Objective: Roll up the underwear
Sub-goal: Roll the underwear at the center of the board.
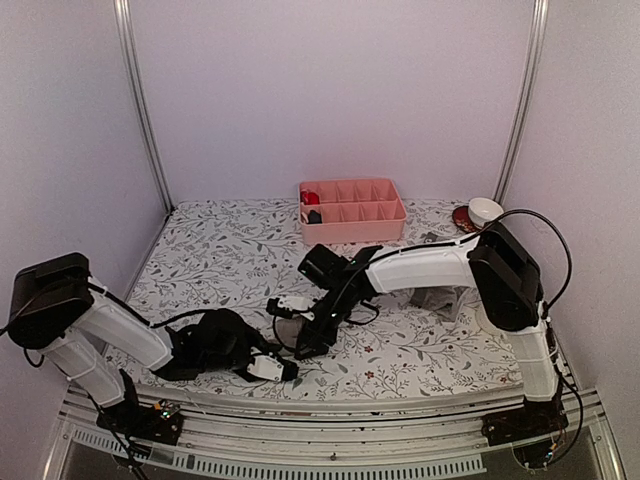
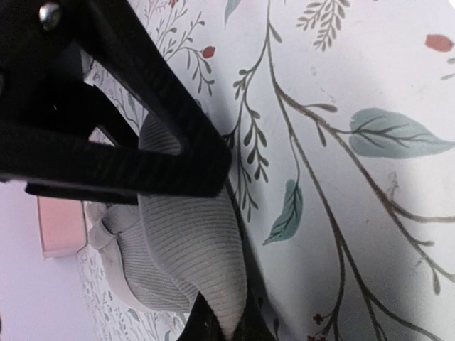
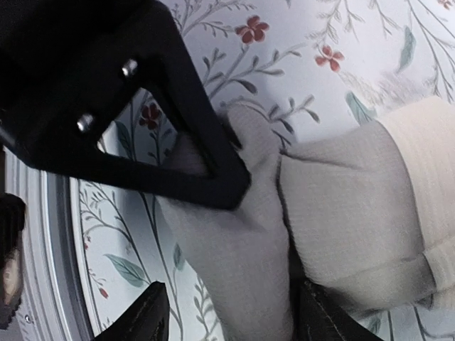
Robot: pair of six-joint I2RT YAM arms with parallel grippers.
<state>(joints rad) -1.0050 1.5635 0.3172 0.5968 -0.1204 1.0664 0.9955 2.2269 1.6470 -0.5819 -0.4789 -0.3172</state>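
The underwear (image 2: 192, 249), a soft grey ribbed garment with a pale waistband, lies bunched on the floral table cloth between both grippers. My left gripper (image 2: 227, 323) is shut, pinching a fold of it at the bottom of the left wrist view. In the right wrist view the same underwear (image 3: 242, 241) runs between the spread fingers of my right gripper (image 3: 231, 316), which is open; its left finger stands clear of the cloth. From above, the left gripper (image 1: 283, 371) and right gripper (image 1: 302, 345) meet near the front edge, mostly hiding the underwear (image 1: 287, 326). A second grey garment (image 1: 446, 299) lies under the right forearm.
A pink divided tray (image 1: 352, 225) stands at the back centre with small items in its left cells. A white bowl (image 1: 486, 210) and a red object (image 1: 462, 216) sit at the back right. The table's front edge (image 1: 330, 395) is close to both grippers.
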